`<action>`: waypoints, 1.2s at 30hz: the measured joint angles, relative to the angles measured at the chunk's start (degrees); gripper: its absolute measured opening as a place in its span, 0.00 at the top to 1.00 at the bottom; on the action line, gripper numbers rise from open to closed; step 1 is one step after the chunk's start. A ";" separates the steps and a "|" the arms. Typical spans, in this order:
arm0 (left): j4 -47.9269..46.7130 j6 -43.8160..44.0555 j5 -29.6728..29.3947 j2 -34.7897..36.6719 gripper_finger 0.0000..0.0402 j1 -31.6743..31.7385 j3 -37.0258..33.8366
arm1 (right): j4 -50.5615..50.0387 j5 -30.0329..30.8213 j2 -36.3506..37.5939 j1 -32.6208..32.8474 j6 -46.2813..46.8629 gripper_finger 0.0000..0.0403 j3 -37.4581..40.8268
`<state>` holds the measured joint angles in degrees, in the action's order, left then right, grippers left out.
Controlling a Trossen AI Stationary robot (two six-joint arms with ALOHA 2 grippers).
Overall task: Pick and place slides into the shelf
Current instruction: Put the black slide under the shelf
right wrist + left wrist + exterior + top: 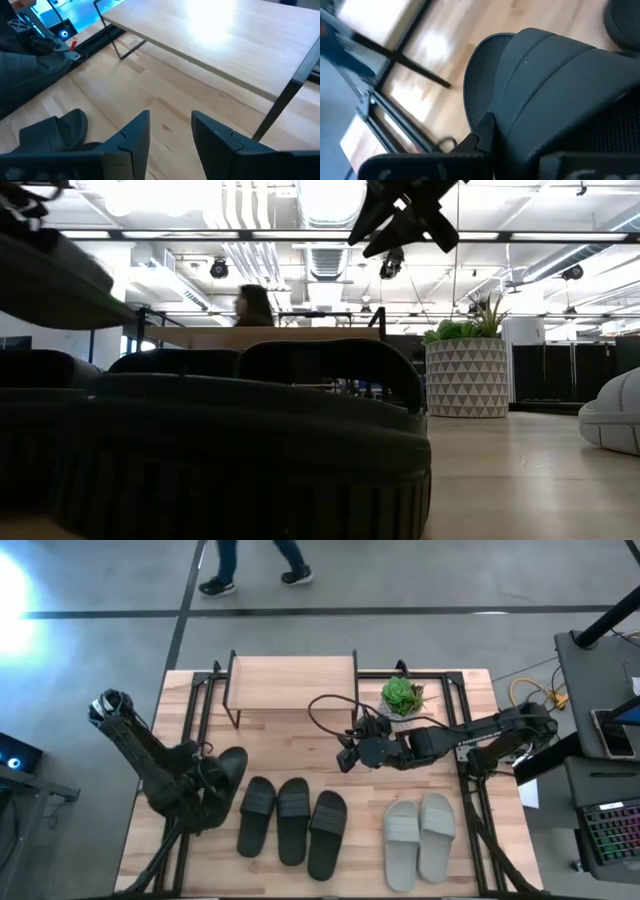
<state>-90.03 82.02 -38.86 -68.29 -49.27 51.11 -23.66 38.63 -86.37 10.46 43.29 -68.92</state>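
Note:
My left gripper (pixel 212 783) is shut on a black slide (pixel 228 770) at the table's left; the slide fills the left wrist view (pixel 550 90) and shows raised at the upper left of the low view (pixel 50 280). Three more black slides (pixel 292 822) lie on their soles side by side near the front edge. Two light grey slides (pixel 420 837) lie to their right. The shelf (pixel 293 683) stands at the far middle. My right gripper (pixel 347 756) is open and empty, above the table in front of the shelf's right end, fingers apart (pixel 170 135). My left gripper holds the black slide at its side edge beside the wide strap (pixel 495 112); one finger (pixel 482 135) lies on that edge, the other is hidden under the slide. The slide is lifted clear of the table and sticks out past the fingers toward the shelf.
A potted green plant (pixel 403 697) in a white patterned pot stands right of the shelf, close to my right arm. A black cable (pixel 325 710) loops over the table by the shelf. Black frame rails (pixel 195 710) run along both table sides. A person walks beyond the far edge (pixel 255 565).

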 joint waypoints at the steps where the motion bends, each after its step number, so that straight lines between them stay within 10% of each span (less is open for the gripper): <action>1: 0.30 -1.37 -0.80 -0.29 1.00 1.46 -0.37 | -0.02 0.00 0.00 0.00 0.00 0.67 -0.02; 14: 19.60 -24.51 -9.48 -6.90 1.00 20.84 -4.09 | 0.00 -0.18 0.00 0.00 0.17 0.70 -0.03; 36: 51.52 -53.79 -7.70 -3.46 1.00 46.06 -20.31 | -0.09 -3.30 0.00 0.00 0.85 0.72 -0.01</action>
<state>-38.51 28.23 -46.56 -71.75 -3.21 30.80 -23.75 35.33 -86.37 10.46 44.14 -68.93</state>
